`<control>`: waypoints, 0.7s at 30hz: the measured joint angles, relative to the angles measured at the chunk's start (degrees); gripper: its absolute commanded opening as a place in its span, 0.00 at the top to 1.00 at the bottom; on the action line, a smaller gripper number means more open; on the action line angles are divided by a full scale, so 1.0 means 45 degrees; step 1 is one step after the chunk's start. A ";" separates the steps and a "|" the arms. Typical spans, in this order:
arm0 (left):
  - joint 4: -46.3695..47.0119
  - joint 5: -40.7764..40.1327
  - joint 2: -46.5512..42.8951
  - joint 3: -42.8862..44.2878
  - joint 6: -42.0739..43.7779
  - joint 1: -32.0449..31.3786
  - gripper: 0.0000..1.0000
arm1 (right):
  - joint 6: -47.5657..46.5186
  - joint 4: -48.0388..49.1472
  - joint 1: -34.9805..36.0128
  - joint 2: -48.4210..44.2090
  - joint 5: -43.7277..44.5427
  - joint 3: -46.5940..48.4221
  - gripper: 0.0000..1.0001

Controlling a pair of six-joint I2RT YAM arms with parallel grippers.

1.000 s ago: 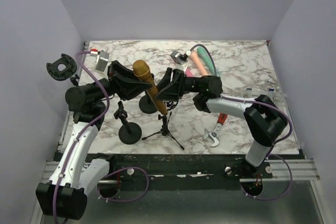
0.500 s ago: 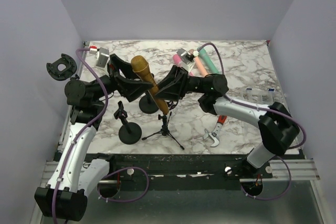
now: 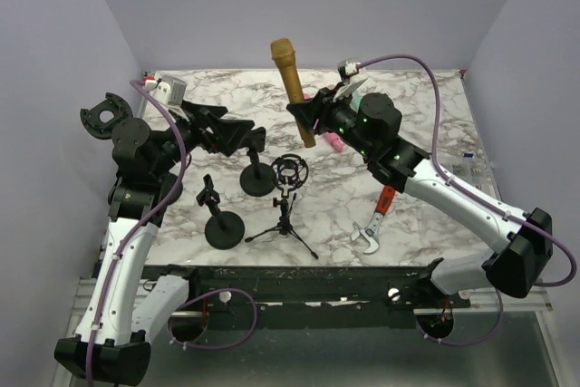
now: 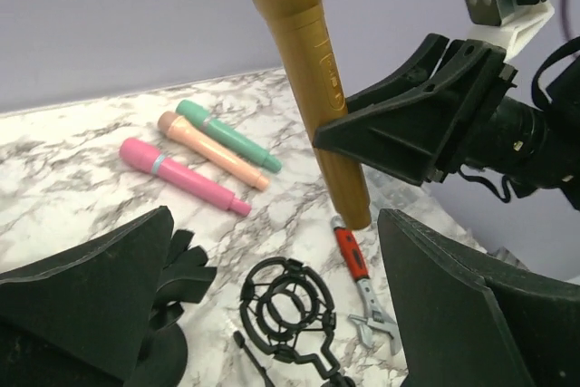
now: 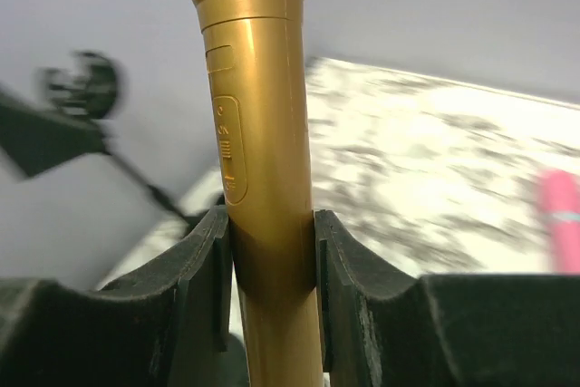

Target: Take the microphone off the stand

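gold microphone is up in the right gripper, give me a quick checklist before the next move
1. Right gripper shut on the gold microphone: ok, both pads press its body.
2. Microphone clear of the shock mount: ok, the ring is empty and the microphone's lower end is apart from it.
3. Left gripper open and off the microphone: ok.
4. Tripod stand upright: ok.
5. Grip firm enough to carry: cannot tell; it sits low on the body.
6. Bare spot on the table to set it down: ok, free marble on the right.
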 measured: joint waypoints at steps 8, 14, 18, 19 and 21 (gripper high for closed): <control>-0.1166 -0.1001 0.0112 0.0010 0.0573 0.0005 0.02 | -0.3696 -0.4080 -0.0034 0.1894 0.5644 0.1588 0.99; -0.1229 -0.1137 0.0199 0.0010 0.0636 0.0000 0.02 | -0.5129 -0.4964 -0.0840 0.4357 0.5561 0.2074 0.99; -0.1224 -0.1156 0.0209 0.0010 0.0685 0.0005 0.02 | -0.5566 -0.5445 -0.1389 0.6212 0.4755 0.2846 0.99; -0.1224 -0.1161 0.0209 0.0010 0.0695 0.0005 0.02 | -0.5595 -0.5571 -0.1457 0.6747 0.4580 0.3254 0.99; -0.1224 -0.1195 0.0219 0.0005 0.0709 0.0005 0.02 | -0.5644 -0.5843 -0.1501 0.7757 0.4235 0.4177 0.99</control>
